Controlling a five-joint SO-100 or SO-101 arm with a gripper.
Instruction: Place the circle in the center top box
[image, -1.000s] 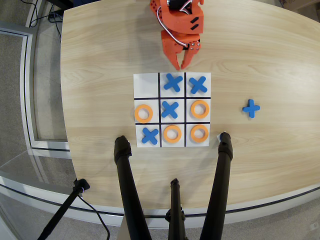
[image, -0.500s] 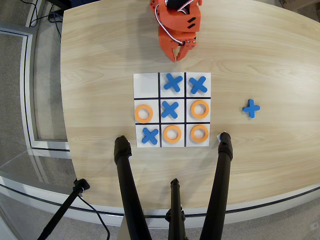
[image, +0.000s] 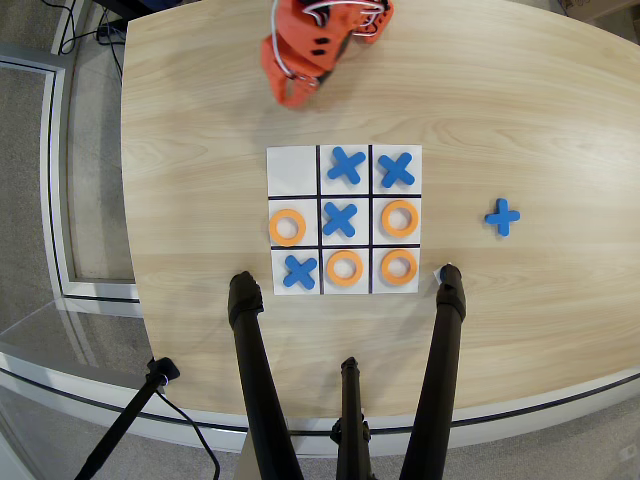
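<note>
Orange hand (image: 290, 97) near the bench's (image: 200, 120) far edge, off the board (image: 292, 170).
Fingers together, empty; a ring (image: 344, 267) fills the board's near-edge middle cell.

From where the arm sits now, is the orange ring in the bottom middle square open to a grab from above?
Probably yes. That orange ring lies flat and uncovered, apart from its neighbours. The gripper is off the board, though the black tripod legs stand close beside that row.
</note>
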